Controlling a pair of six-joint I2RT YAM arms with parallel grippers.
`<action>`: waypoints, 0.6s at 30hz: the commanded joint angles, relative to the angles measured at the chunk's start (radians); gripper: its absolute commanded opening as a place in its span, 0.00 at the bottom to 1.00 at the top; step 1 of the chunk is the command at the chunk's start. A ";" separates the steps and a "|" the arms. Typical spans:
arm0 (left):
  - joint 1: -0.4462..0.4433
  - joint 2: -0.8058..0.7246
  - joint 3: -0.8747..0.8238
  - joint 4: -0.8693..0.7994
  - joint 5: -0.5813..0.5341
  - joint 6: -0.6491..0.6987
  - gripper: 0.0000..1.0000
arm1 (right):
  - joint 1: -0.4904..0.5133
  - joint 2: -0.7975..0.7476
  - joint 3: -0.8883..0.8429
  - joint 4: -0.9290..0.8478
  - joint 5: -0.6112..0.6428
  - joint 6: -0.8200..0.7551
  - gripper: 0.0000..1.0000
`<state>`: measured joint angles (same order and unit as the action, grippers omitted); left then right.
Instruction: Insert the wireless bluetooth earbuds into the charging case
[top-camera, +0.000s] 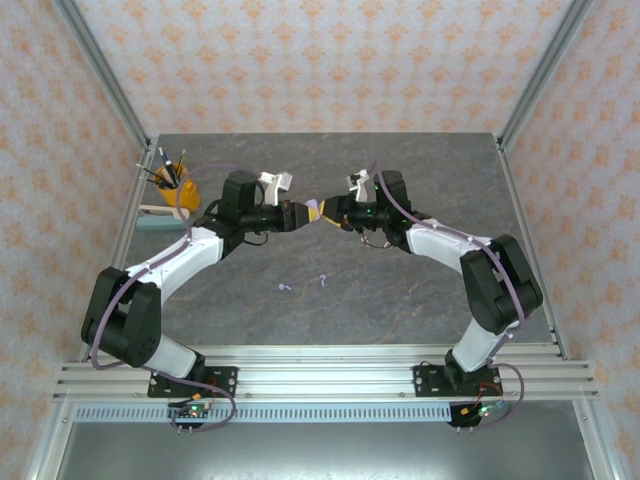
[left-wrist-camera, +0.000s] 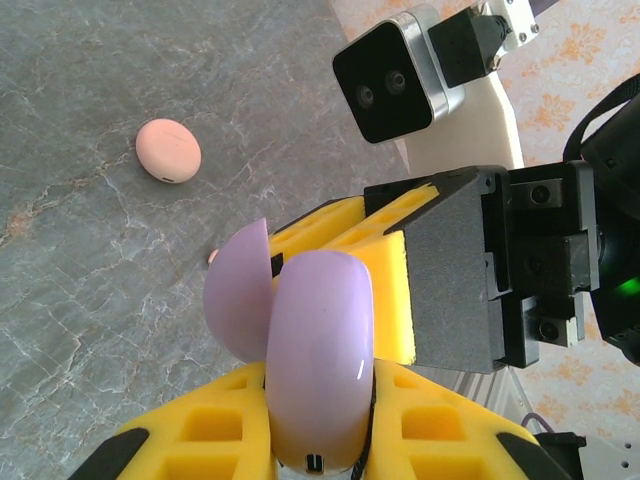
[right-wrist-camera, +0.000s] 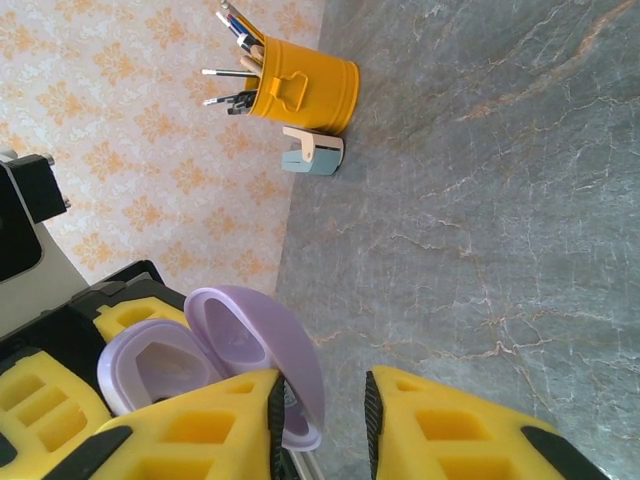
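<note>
While the left claw (left-wrist-camera: 320, 425) clamps the lilac case (left-wrist-camera: 320, 340) and the right claw (right-wrist-camera: 325, 420) gapes at its lid (right-wrist-camera: 250, 330), those tiny earbuds (top-camera: 284, 287) look light and slippery, so pinch the stems.

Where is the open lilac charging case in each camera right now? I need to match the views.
Top external: lilac case, just above centre, where the two arms meet.
Left wrist: the case, bottom centre, its lid open to the left.
Right wrist: the case, lower left, its hollow inside visible.
Shared landmark: the grey marbled table.
</note>
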<state>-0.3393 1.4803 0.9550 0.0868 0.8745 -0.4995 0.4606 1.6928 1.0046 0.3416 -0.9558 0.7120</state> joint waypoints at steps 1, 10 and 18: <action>-0.010 -0.011 0.028 0.036 0.047 -0.003 0.10 | 0.009 0.022 0.043 0.061 -0.027 0.008 0.28; -0.009 -0.005 0.042 0.054 0.049 -0.019 0.10 | 0.010 0.021 0.025 0.042 -0.028 -0.012 0.14; -0.009 -0.009 0.044 0.051 0.043 -0.019 0.10 | 0.009 0.021 0.026 0.021 -0.009 -0.025 0.03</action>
<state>-0.3374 1.4803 0.9611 0.0864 0.8639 -0.5232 0.4614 1.6993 1.0122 0.3450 -0.9752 0.7021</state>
